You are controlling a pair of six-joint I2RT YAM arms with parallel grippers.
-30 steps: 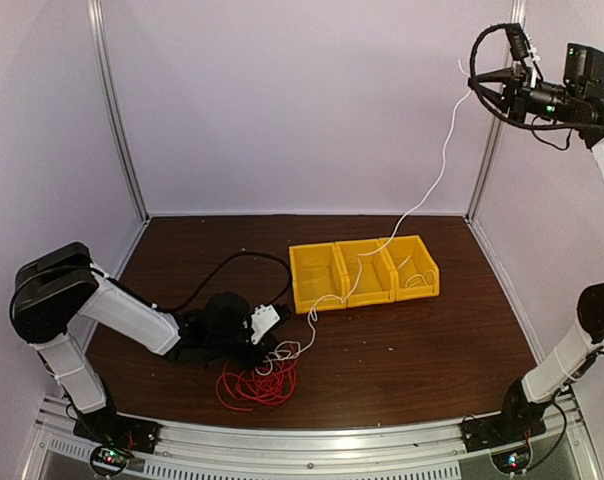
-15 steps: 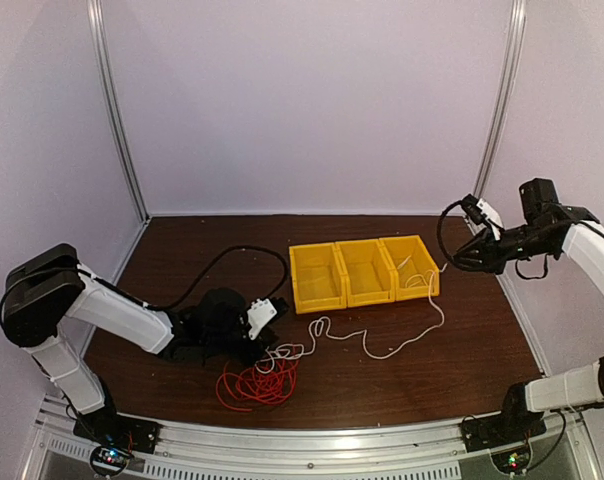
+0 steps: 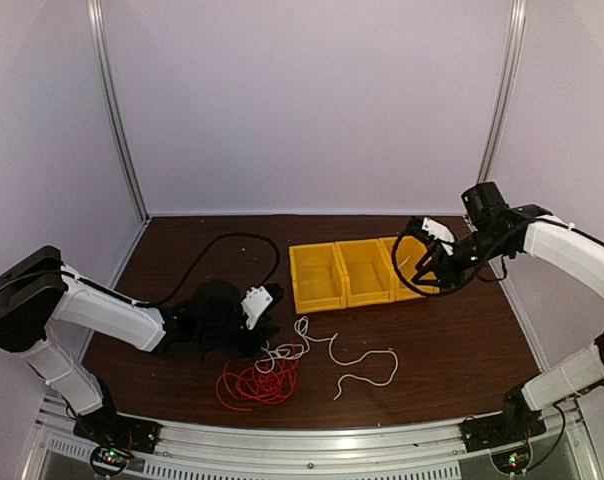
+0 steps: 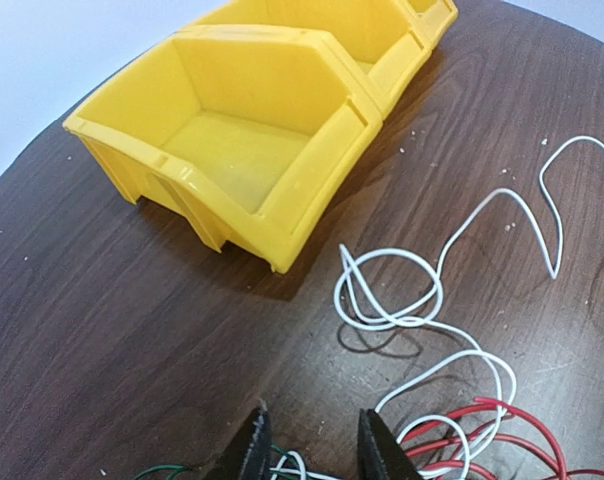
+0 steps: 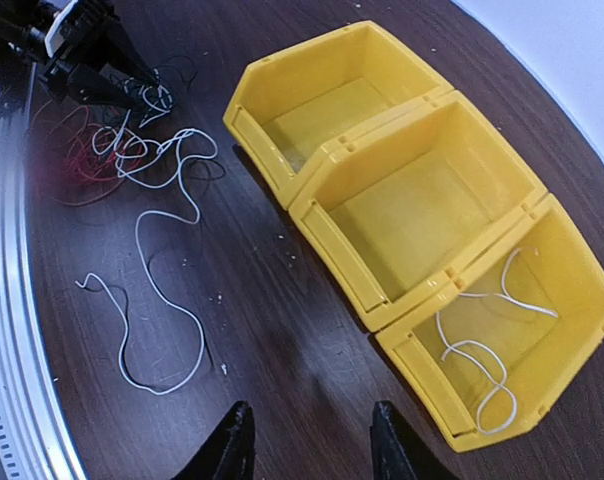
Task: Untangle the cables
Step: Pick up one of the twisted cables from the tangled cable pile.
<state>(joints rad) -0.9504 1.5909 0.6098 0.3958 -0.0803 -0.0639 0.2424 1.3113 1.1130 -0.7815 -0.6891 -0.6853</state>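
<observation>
Where white cable (image 4: 386,322) squiggles, coiled red cable (image 3: 260,385), glossy yellow bins (image 3: 365,296)

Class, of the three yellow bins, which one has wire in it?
The end bin nearest the right gripper: white wire lies inside; the middle bin and far-end bin are empty.

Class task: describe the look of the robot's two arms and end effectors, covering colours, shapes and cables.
The left arm and right arm have white tubular links joined by bulky black joints. Each wrist carries a black cable loop. The left end effector and right end effector each have two black tapering fingers. Small lights glow at the black bases.
</observation>
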